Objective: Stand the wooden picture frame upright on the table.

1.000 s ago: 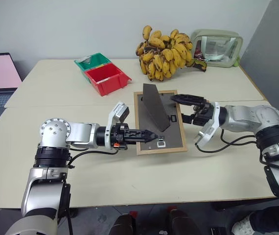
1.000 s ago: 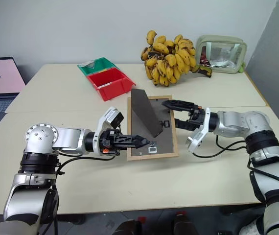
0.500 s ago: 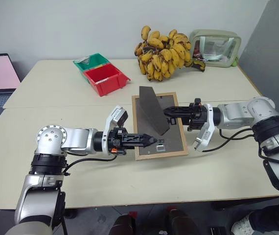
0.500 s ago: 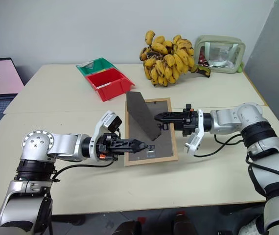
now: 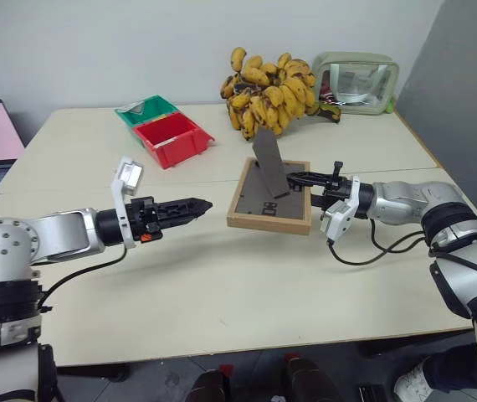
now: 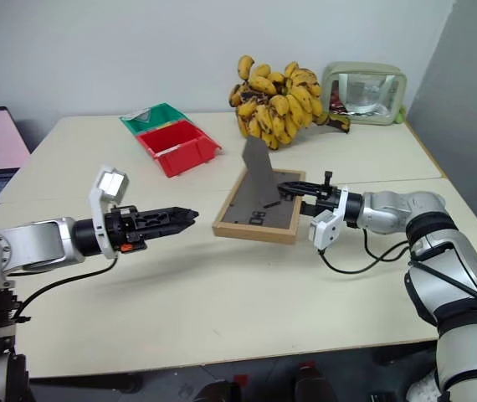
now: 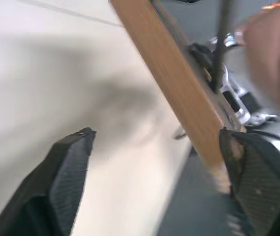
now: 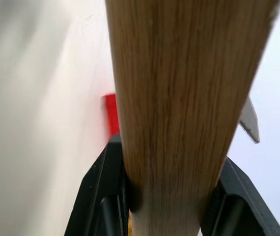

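Right eye view: right gripper (image 6: 291,190) clamped on wooden picture frame's (image 6: 259,216) right edge, tilting it off the table (image 6: 222,310); left gripper (image 6: 182,217) spread wide, apart. Next: raise further onto stand.

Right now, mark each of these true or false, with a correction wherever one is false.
1. The right gripper is shut on the wooden picture frame. True.
2. The left gripper holds the frame's near edge. False: it is open and apart from the frame, off to its left.
3. The frame stands fully upright on the table. False: it is tilted, back side up, its right edge lifted.
4. The fold-out stand sticks up from the frame's back. True.
5. The bananas sit in the red bin. False: they lie on the table by the mirror.
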Tool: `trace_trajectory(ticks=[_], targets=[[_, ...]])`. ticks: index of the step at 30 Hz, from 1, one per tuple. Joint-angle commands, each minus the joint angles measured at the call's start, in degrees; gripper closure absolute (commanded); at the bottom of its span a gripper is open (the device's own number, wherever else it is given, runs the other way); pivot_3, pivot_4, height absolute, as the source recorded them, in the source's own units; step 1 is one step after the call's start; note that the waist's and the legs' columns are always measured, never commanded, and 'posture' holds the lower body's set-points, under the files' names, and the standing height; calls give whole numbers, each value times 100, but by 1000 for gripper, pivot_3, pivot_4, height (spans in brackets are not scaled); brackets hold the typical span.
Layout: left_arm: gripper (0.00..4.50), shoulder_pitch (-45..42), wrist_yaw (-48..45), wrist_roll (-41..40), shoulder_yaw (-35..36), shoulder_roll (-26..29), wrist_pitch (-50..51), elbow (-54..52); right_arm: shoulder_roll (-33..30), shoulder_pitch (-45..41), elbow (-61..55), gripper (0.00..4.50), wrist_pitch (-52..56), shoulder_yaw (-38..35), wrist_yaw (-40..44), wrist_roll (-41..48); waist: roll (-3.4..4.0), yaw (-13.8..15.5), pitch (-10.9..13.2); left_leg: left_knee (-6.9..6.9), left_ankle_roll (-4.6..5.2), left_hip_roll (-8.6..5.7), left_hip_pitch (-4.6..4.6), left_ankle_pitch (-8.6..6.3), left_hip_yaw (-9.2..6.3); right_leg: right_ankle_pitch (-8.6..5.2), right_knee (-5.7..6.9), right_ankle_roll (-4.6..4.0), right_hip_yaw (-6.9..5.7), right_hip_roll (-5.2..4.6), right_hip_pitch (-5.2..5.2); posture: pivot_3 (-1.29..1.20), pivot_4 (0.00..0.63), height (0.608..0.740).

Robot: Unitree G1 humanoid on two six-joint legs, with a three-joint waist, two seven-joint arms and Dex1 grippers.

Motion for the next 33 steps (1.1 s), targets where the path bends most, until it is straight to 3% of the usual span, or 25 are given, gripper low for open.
trace_trajectory(ticks=[1, 2, 4, 7, 10, 20, 22, 28, 33], targets=[[0, 579, 241, 1308, 140, -111, -1125, -1652, 822, -74, -55, 3203, 2287, -1901, 4137, 2911, -1, -8, 0, 2, 1, -3, 2, 0, -3, 1, -1, 2, -2, -2, 3, 0, 150, 740], [0, 822, 189, 1802, 33, -148, -1489, -2054, 1001, -74, -190, 3203, 3044, -2227, 4861, 3394, -1, 2, 0, 10, 13, 7, 6, -9, -3, 7, -6, 1, -2, -4, 16, 0, 150, 740], [0, 1304, 90, 2919, -387, -122, -2219, -2602, 1276, -217, -264, 3203, 4795, -2709, 5510, 3968, 0, 58, 0, 10, 21, 8, 7, -14, -15, 9, -6, 0, -13, -4, 18, 0, 150, 740], [0, 1853, 2, 3999, -798, -267, -3005, -2809, 1544, -401, -363, 3203, 6865, -3198, 5857, 4609, 4, 184, 2, 5, 23, 5, 6, -15, -29, 9, -1, -3, -23, -1, 13, 0, 150, 740], [0, 2245, -161, 4556, -954, -497, -3542, -2772, 1679, -382, -491, 3203, 7822, -3350, 6062, 4851, 8, 242, 4, 4, 24, 3, -2, -16, -34, 10, 3, -9, -27, 5, 2, 0, 150, 740], [0, 2120, -428, 4896, -914, -913, -3626, -2553, 1904, 292, -820, 3203, 8033, -3061, 6024, 4711, 9, 285, 4, 4, 26, -3, -8, -17, -23, 10, 6, -9, -23, 3, -7, 0, 150, 740], [0, 2063, -474, 4926, -949, -966, -3624, -2470, 1908, 299, -838, 2502, 8095, -3121, 5897, 4789, 9, 273, 4, 4, 26, -1, -6, -17, -23, 10, 9, -9, -22, 5, -8, 0, 150, 740], [0, 1701, -717, 5072, -980, -1008, -3662, -2067, 1739, 536, -1005, 1143, 8000, -2964, 5956, 4680, 8, 247, 4, 5, 26, 1, -7, -17, -29, 10, 8, -9, -30, 9, -7, 0, 150, 740], [0, 1417, -907, 5125, -824, -949, -3614, -1660, 1076, 1156, -1586, 38, 7954, -2506, 6379, 4384, 8, 286, 3, 5, 26, -3, -8, -17, -29, 10, 4, -9, -30, 6, -4, 0, 150, 740]])
